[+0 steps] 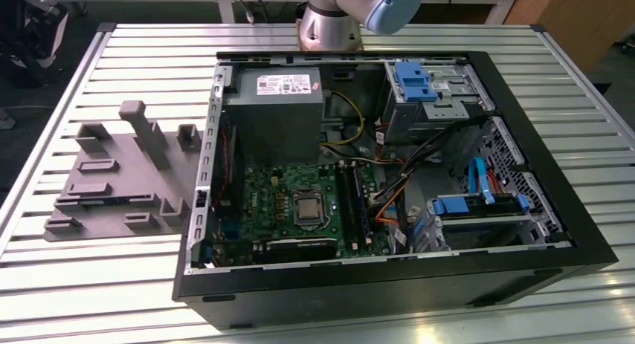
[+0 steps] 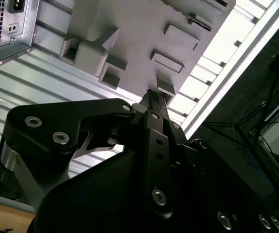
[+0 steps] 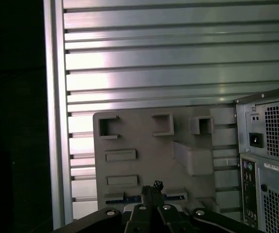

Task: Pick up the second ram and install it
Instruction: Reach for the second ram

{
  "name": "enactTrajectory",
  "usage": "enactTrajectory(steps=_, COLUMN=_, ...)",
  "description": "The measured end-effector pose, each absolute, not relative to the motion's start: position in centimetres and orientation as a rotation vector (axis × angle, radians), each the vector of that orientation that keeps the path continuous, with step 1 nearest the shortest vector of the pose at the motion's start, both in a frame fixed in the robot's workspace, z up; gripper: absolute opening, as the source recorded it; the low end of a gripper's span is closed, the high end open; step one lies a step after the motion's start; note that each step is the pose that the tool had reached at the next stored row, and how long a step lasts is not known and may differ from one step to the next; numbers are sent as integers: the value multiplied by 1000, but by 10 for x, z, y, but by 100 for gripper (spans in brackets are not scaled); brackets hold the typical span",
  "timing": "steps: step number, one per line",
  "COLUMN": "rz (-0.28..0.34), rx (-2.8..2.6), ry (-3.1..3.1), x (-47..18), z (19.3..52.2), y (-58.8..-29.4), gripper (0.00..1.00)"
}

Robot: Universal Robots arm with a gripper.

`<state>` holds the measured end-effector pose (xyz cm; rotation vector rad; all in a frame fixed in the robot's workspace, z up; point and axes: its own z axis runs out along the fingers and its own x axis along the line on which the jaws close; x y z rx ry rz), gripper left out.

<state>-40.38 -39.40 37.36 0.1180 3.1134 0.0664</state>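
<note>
The second ram point(image 1: 97, 202) is a thin dark blue-green stick lying in a slot of the grey moulded tray point(image 1: 119, 173), at the exterior view's left. In the first wrist view the ram point(image 3: 130, 198) lies in its slot inside the tray, just beneath my gripper's point(image 3: 152, 186) fingertips as seen from above. The fingers are pressed together with nothing between them. In the second wrist view the gripper point(image 2: 151, 97) hangs well above the tray point(image 2: 139, 34), and the ram point(image 2: 201, 20) shows as a dark strip.
An open computer case point(image 1: 397, 284) sits to the tray's right on the slatted metal table point(image 1: 100, 299). Inside it are the green motherboard point(image 1: 278, 203) with black memory sockets point(image 1: 355, 199), a grey power supply point(image 1: 278, 114) and loose cables. The arm's base point(image 1: 332, 21) stands behind the case.
</note>
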Motion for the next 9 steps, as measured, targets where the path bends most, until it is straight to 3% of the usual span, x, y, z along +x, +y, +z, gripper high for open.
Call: enactTrajectory(steps=9, rz=66, rx=118, ry=3113, x=-404, z=374, y=-397, gripper=11)
